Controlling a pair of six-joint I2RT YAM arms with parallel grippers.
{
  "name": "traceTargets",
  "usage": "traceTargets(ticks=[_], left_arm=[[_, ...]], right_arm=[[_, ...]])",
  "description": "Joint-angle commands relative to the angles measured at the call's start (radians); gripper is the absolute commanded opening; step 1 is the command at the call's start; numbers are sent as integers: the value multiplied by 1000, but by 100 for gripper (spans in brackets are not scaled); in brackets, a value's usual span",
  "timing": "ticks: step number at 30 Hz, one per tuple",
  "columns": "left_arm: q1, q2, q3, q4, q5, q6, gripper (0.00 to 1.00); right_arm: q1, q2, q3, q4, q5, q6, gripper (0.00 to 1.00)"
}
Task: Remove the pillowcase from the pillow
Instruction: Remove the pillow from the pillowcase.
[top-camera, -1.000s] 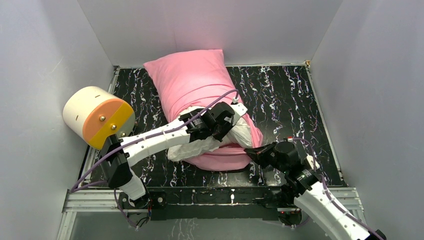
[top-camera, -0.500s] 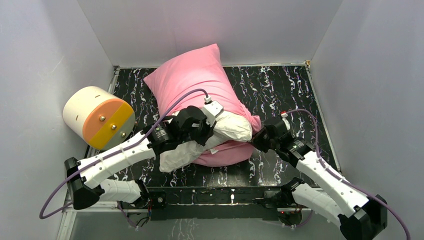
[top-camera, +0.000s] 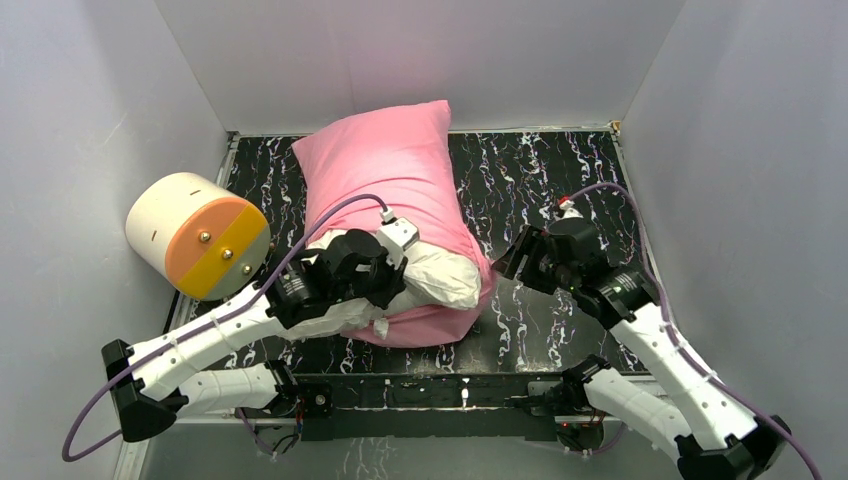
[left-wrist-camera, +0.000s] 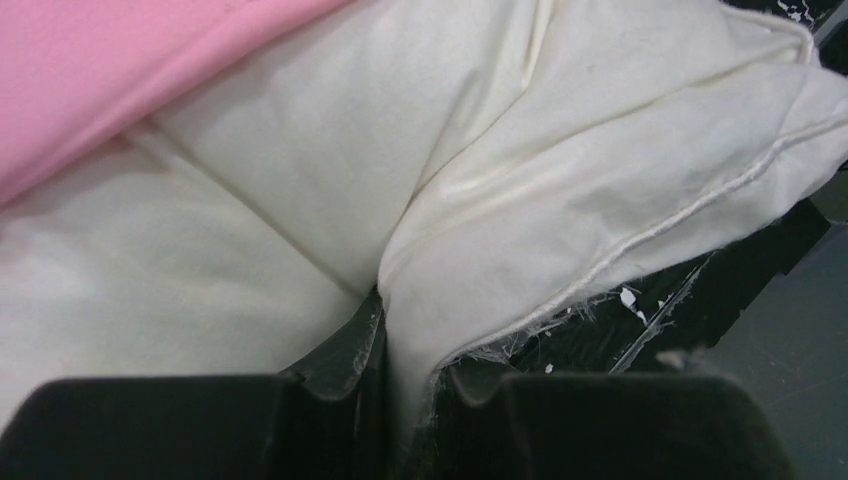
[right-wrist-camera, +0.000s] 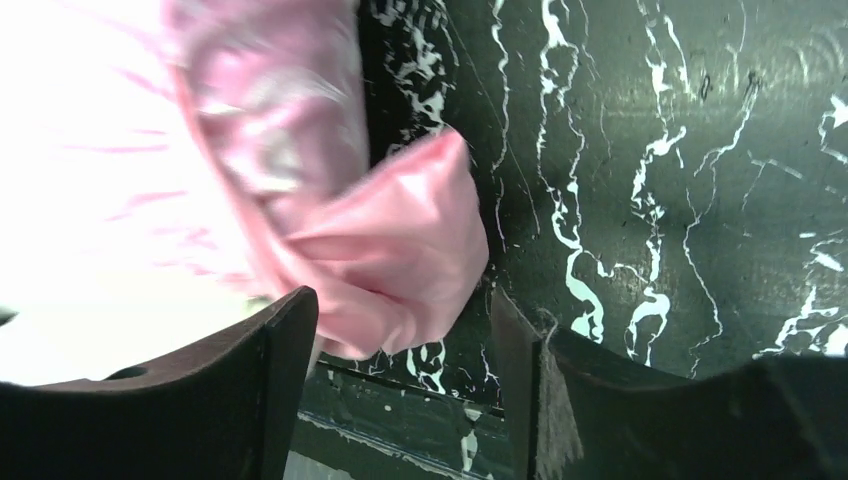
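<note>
The pink pillowcase (top-camera: 385, 165) lies slanted across the black marbled table and covers the far part of the white pillow (top-camera: 440, 278). The pillow's near end sticks out of the case's open mouth. My left gripper (top-camera: 385, 293) is shut on the pillow's seamed corner; in the left wrist view that white fabric (left-wrist-camera: 520, 170) runs down between the fingers (left-wrist-camera: 345, 345), with pink case (left-wrist-camera: 90, 70) at upper left. My right gripper (top-camera: 508, 265) stands open just right of the case's mouth. A loose pink fold (right-wrist-camera: 395, 250) hangs in front of its gap (right-wrist-camera: 400, 308), touching neither finger.
A cream-and-orange cylinder (top-camera: 195, 235) sits at the table's left edge beside the left arm. Grey walls close in the left, back and right. Bare marbled tabletop (top-camera: 560, 180) shows to the right of the pillow. A metal rail (top-camera: 460, 390) runs along the near edge.
The right gripper opened, let go of the pink case and rose. The left gripper pulled the pillow's corner toward the near left, and more white pillow shows.
</note>
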Motion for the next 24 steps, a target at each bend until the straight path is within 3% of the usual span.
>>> traceTargets(ticks=[1, 4, 8, 11, 12, 17, 18, 21, 24], left_arm=[[14, -48, -28, 30, -16, -78, 0], [15, -42, -27, 53, -3, -82, 0], [14, -26, -12, 51, 1, -71, 0], [14, -26, -10, 44, 11, -74, 0], [15, -28, -10, 42, 12, -75, 0], [15, -38, -14, 27, 16, -78, 0], [14, -41, -15, 21, 21, -77, 0], [14, -48, -19, 5, 73, -62, 0], [14, -52, -24, -16, 211, -34, 0]], right_arm=[[-11, -75, 90, -9, -42, -113, 75], [-12, -41, 97, 21, -107, -154, 77], [-11, 47, 56, 142, -285, -167, 72], [-11, 106, 28, 215, -313, -163, 64], [-10, 121, 26, 229, -297, -160, 55], [-11, 186, 58, 244, -120, -153, 4], [-12, 200, 76, 239, -56, -145, 0], [-11, 241, 138, 227, 208, -97, 0], [-14, 275, 178, 267, 426, -35, 0]])
